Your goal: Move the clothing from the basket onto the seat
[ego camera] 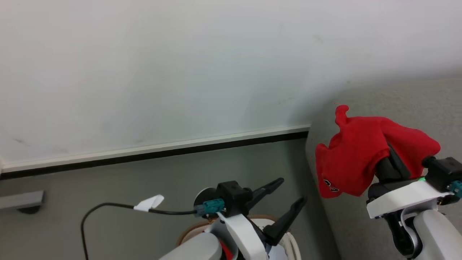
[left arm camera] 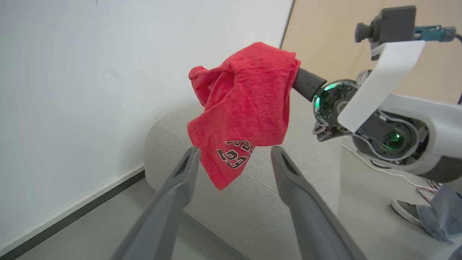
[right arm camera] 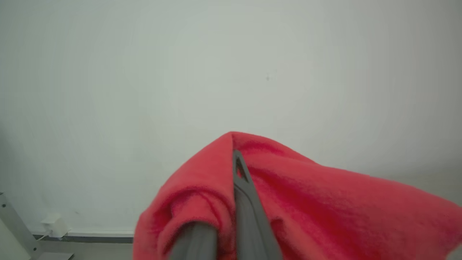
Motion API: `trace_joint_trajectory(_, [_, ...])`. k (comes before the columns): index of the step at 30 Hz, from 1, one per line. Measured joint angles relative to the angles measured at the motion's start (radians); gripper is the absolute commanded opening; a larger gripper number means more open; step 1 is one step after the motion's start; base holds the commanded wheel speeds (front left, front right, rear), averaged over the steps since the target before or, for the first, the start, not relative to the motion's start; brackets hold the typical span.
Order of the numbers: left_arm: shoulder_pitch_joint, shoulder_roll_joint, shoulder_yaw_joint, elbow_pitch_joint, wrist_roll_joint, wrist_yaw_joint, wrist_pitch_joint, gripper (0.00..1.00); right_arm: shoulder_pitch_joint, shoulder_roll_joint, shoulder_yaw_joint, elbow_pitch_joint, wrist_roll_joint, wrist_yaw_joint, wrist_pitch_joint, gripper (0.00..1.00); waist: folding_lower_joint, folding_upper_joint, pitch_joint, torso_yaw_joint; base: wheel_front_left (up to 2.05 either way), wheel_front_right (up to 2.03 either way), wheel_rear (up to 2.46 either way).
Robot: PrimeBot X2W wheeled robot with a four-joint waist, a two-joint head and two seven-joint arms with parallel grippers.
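We see right pincer clamped on red clothing, frame right, over seat corner; left pincer wide, empty, bottom centre above basket rim

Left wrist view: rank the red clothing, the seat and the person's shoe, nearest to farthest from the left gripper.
1. Red clothing, just beyond the left gripper's open jaws.
2. Seat, behind and below the clothing.
3. Person's shoe, far right, past the seat.
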Motion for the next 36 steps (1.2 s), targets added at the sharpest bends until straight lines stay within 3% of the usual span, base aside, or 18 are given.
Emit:
trace_joint_trajectory(6, [-0.045, 0.049, 0.005, -0.014, 0.101, 0.023, -0.043, 1.0, 0.027, -0.005, -0.05, -0.077, 0.031, 0.0, 0.0, 0.0, 0.0001, 0.0, 0.037, -0.124, 0.0, 0.0, 0.0])
trace_joint_trajectory(14, [-0.05, 0.078, 0.037, -0.007, 0.144, 0.026, -0.056, 1.0, 0.102, 0.004, -0.089, -0.17, 0.059, 0.0, 0.0, 0.0, 0.0, 0.0, 0.094, -0.292, 0.0, 0.0, 0.0])
trace_joint_trajectory(20, [-0.057, 0.081, 0.044, -0.001, 0.164, 0.015, -0.061, 1.0, 0.124, 0.026, -0.097, -0.2, 0.067, 0.0, 0.0, 0.0, 0.0, 0.0, 0.144, -0.378, 0.0, 0.0, 0.0])
trace_joint_trajectory(28, [-0.086, 0.087, 0.044, -0.004, 0.183, 0.002, -0.062, 1.0, 0.087, 0.037, -0.125, -0.204, 0.079, 0.0, 0.0, 0.0, 0.0, 0.0, 0.221, -0.398, 0.0, 0.0, 0.0])
trace_joint_trajectory(36, [-0.175, 0.1, 0.045, -0.045, 0.195, -0.007, -0.044, 1.0, -0.105, 0.002, -0.212, -0.103, 0.131, 0.0, 0.0, 0.0, 0.0002, 0.0, 0.327, -0.33, 0.0, 0.0, 0.0])
